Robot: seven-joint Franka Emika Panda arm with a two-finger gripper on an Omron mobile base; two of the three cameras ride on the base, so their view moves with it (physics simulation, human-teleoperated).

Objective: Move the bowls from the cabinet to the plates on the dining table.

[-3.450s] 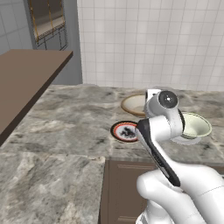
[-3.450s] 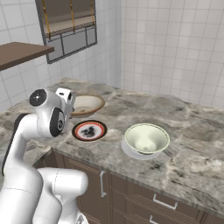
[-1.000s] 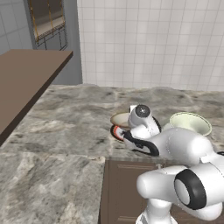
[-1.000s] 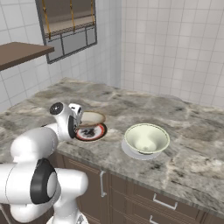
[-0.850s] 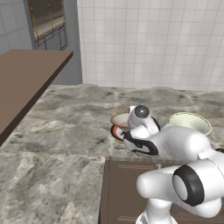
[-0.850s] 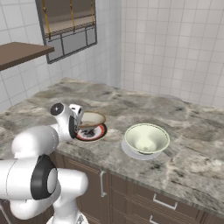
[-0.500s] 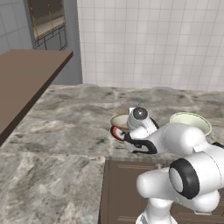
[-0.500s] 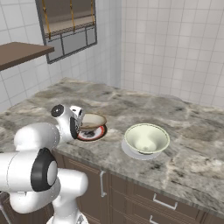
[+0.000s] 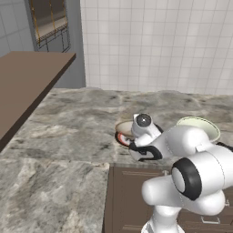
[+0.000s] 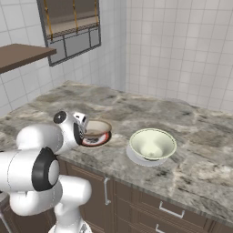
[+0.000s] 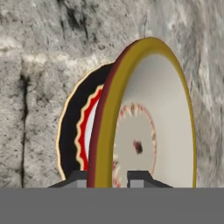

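My gripper (image 11: 109,179) is shut on the near rim of the tan bowl (image 11: 144,122), one finger inside and one outside. It also shows low over the dining table (image 9: 68,123) as the gripper (image 9: 133,144) (image 10: 83,134). The tan bowl (image 9: 124,126) (image 10: 96,128) sits right over the red-rimmed plate (image 9: 121,139) (image 10: 99,140) (image 11: 72,131); I cannot tell if they touch. To the right, the cream-white bowl (image 9: 199,127) (image 10: 152,143) rests on the white plate (image 10: 136,158). The cabinet is out of view.
A brown wooden slab (image 9: 27,86) (image 10: 22,54) juts over the counter from the left. White tiled walls stand behind, with a framed window (image 10: 73,27) in the corner. Brown drawer fronts (image 10: 173,209) run below the front edge of the stone top.
Over the last seconds the arm has swung down and brought the tan bowl from beyond the red-rimmed plate to right over it. In the last second it has only edged lower.
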